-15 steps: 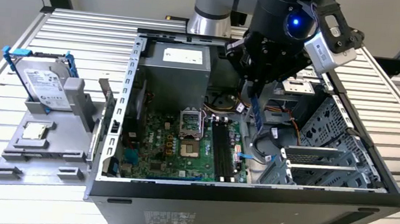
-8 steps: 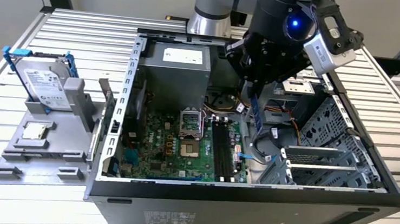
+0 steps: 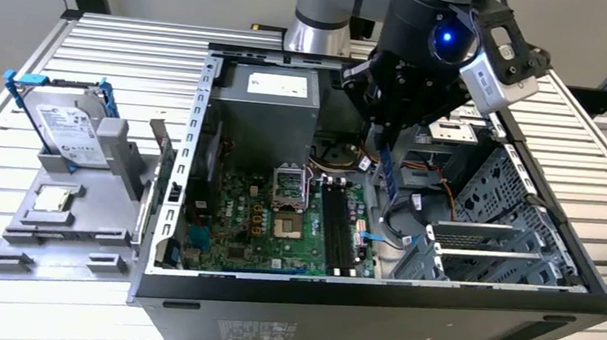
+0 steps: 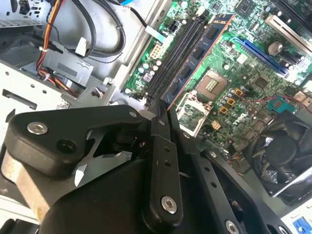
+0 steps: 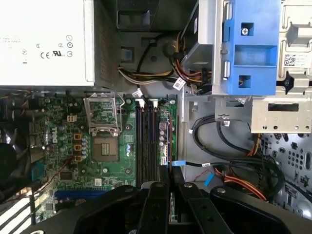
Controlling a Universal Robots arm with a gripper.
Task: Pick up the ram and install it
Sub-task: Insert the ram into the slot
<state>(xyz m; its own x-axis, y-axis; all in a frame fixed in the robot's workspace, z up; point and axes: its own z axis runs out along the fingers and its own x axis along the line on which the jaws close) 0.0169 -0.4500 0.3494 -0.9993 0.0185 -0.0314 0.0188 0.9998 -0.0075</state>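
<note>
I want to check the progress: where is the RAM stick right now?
In the exterior view the RAM stick is held in the gripper just to the right of the memory slots, on the exterior view's right of the CPU socket.

Seen in the exterior view from high and well back, looking down into the open computer case. Seen close from above in both wrist views, at differing angles: motherboard and memory slots.

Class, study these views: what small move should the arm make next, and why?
Probably a slight sideways shift toward the slots: the pincer grips the memory stick on edge, parallel to the empty black slots, but it looks offset beside them rather than over one.
</note>
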